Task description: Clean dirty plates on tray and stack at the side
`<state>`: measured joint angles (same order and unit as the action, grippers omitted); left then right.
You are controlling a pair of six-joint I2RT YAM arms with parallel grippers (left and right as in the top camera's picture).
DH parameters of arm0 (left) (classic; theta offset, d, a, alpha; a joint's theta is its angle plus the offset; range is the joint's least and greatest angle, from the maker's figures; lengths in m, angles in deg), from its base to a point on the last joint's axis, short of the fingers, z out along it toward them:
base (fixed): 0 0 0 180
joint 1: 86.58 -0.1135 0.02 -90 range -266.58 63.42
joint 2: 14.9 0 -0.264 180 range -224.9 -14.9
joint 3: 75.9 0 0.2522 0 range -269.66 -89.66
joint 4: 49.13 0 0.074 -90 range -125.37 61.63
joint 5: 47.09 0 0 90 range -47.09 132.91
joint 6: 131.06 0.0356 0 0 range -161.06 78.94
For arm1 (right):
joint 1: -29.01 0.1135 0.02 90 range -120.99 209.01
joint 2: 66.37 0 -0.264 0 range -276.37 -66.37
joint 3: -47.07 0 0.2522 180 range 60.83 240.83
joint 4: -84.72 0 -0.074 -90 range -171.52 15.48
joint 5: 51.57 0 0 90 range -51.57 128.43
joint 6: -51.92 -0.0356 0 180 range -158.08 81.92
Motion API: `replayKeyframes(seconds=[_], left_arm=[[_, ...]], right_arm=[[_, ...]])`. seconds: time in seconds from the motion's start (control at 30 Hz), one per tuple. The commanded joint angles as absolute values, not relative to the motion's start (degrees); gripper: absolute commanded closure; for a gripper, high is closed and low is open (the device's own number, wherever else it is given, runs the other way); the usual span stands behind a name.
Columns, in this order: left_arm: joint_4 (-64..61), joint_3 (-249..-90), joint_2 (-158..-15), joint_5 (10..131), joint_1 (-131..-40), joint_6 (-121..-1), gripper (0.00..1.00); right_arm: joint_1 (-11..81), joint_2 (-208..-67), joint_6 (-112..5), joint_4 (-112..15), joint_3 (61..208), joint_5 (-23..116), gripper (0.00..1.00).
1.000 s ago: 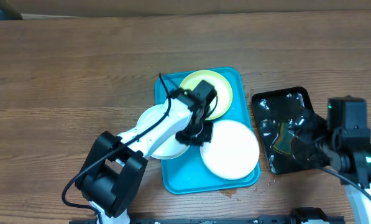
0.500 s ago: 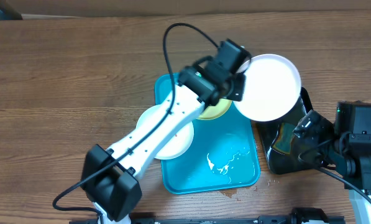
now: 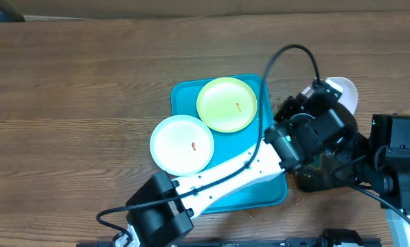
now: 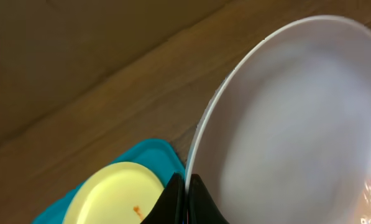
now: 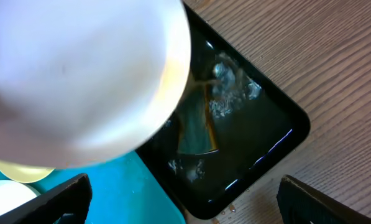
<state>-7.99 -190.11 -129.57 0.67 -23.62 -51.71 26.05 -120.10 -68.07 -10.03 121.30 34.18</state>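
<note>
My left gripper is shut on the rim of a white plate. It holds the plate tilted above the black tray, as the overhead view shows. A pale yellow-green plate with an orange smear lies at the far end of the blue tray. A second white plate with a red smear overlaps the tray's left rim. My right gripper is open and empty, high over the right side of the black tray. The held plate fills the upper left of the right wrist view.
The black tray to the right of the blue tray holds water and a green-yellow sponge. The left arm stretches across the blue tray's near right part. Water drops lie on the wood by the black tray's corner.
The left gripper has lifted the white plate off the blue tray and carried it right, over the black tray, now tilted on edge. The right arm has barely moved.
</note>
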Motion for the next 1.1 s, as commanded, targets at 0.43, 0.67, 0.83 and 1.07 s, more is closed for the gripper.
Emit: replayKeyframes(seconds=[0.43, 0.67, 0.83, 1.07], left_arm=[[-9.09, -191.20, -129.79, -11.75, -23.92, -44.83, 0.96], [-9.15, -191.20, -129.75, -11.75, -23.92, -44.52, 0.96], [-12.93, -191.20, -129.75, -13.08, -23.92, -38.38, 0.96], [-17.72, -191.18, -129.75, -12.99, -23.92, -24.70, 0.96]], right_arm=[[25.87, -119.79, -68.27, -10.19, 122.32, 34.29, 0.03], [25.87, -119.79, -68.25, -10.17, 122.32, 34.29, 0.03], [25.87, -119.79, -68.25, -10.19, 122.30, 34.27, 0.03], [25.87, -119.79, -68.23, -10.10, 122.30, 34.27, 0.03]])
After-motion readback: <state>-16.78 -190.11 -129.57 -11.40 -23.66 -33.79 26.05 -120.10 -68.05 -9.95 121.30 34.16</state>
